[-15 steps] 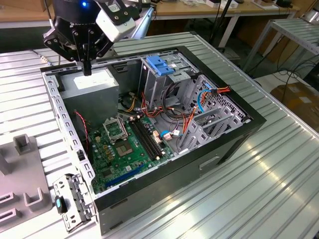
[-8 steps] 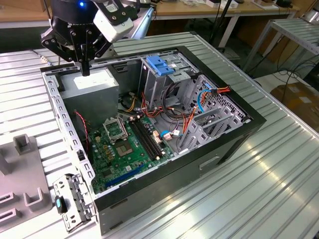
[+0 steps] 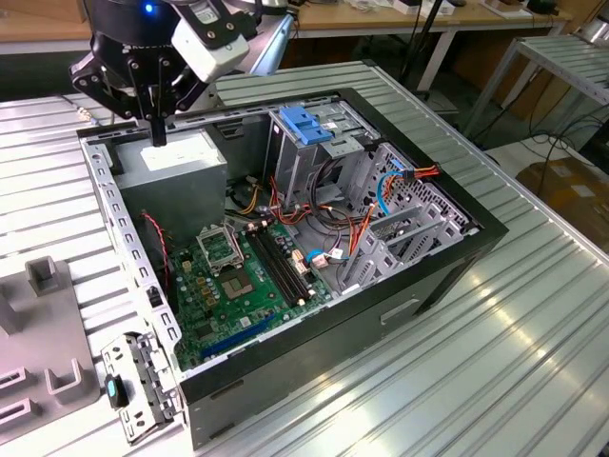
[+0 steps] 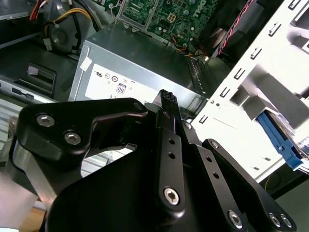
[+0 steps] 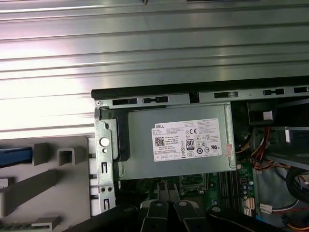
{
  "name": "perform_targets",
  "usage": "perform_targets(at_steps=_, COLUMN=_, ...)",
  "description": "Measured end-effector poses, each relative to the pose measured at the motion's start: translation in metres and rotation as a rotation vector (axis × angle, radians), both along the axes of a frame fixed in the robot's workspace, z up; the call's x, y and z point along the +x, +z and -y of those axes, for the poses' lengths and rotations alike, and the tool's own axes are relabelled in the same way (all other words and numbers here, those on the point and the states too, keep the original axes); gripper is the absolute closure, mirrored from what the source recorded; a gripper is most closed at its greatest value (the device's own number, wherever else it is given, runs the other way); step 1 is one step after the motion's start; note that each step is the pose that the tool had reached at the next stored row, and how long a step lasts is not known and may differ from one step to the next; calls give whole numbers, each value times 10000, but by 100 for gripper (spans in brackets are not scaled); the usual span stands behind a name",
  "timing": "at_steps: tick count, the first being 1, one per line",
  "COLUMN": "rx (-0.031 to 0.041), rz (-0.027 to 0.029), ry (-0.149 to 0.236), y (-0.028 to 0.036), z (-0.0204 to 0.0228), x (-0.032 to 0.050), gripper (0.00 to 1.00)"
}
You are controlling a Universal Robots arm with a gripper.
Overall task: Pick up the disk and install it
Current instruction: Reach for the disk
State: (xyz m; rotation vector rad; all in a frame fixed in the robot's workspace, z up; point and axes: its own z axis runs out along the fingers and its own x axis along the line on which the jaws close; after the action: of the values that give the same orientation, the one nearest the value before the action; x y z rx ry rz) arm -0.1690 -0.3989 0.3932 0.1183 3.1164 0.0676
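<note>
Black end effector (image 3: pixel 157 129) is hovering clenched, fingertips together and gripping nothing, just above the grey power-supply box (image 3: pixel 176 167) in a corner of the open computer case (image 3: pixel 285 373). Disk (image 5: pixel 14 155) is lying outside the case, well apart from the end effector, on the grey fixture (image 5: pixel 58 162) on the ribbed metal desk (image 3: pixel 514 352), its blue edge showing in the first wrist view.

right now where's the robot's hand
At the exterior view's upper left, the hand hangs just above the grey power supply box in a corner of the open computer case.
</note>
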Motion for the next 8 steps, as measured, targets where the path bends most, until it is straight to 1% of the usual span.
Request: perform_targets(at_steps=8, rx=-1, rz=-11, ry=0, y=0, z=0, x=-46, gripper=89)
